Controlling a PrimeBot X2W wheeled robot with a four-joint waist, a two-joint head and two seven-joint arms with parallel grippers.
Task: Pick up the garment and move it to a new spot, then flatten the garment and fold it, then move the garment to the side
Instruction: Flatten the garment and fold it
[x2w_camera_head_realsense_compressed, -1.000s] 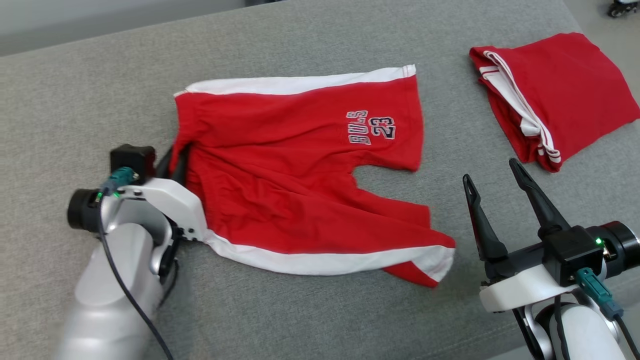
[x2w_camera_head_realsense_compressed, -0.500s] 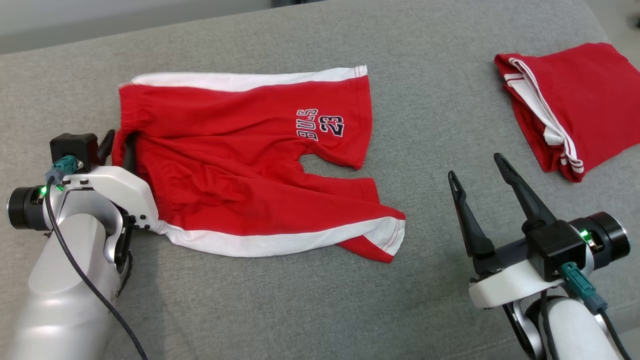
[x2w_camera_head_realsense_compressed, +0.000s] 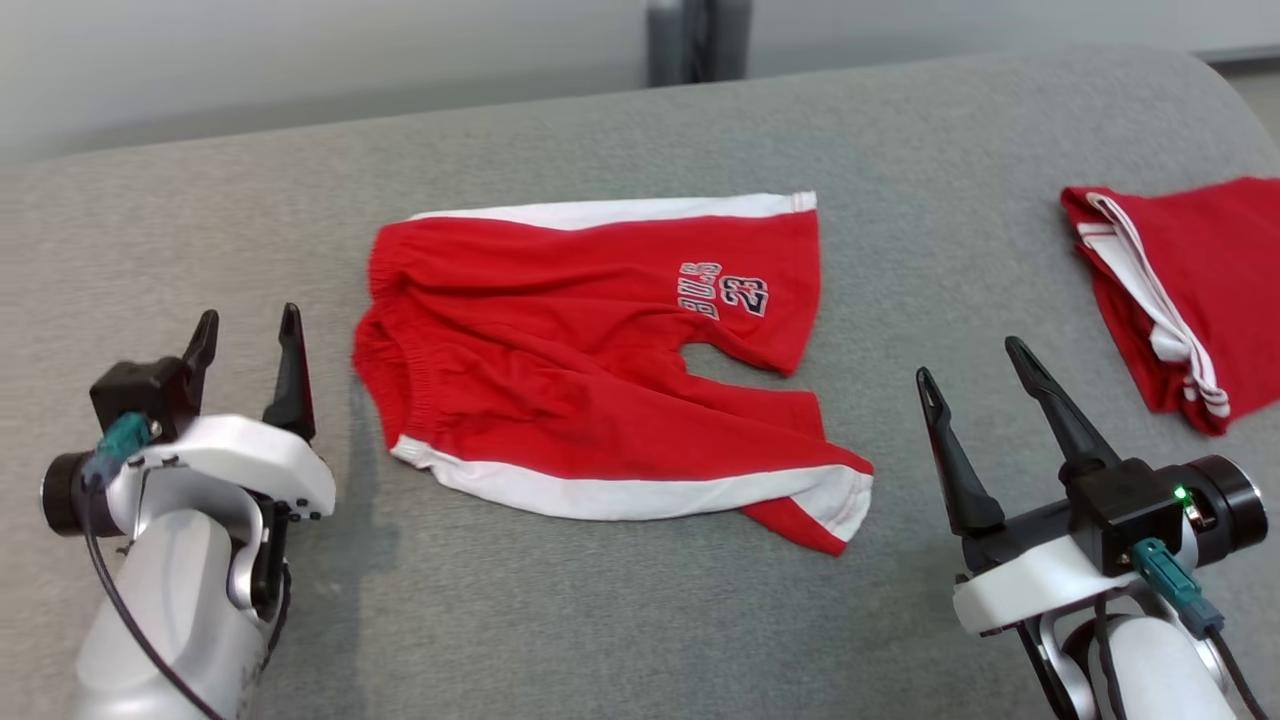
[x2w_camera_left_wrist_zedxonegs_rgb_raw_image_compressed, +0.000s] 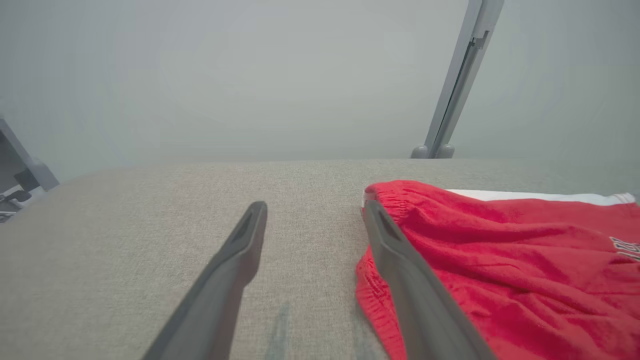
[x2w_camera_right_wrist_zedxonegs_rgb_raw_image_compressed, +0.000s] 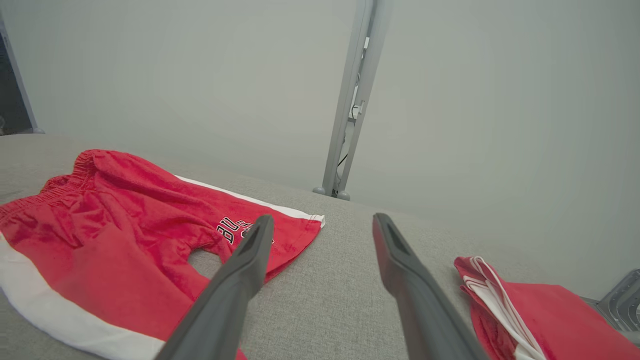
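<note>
The red shorts (x2w_camera_head_realsense_compressed: 600, 370) lie spread but wrinkled in the middle of the grey surface (x2w_camera_head_realsense_compressed: 600, 620), waistband toward the robot's left, with a white stripe along the far edge and another along the near edge. The left claw (x2w_camera_head_realsense_compressed: 249, 316) stands just beside the waistband, its fingers spread with nothing between them, and the right claw (x2w_camera_head_realsense_compressed: 970, 360) hangs near the leg ends, also spread and empty. A second red garment (x2w_camera_head_realsense_compressed: 1190, 280) lies folded at the surface's right edge, well apart from the shorts.
</note>
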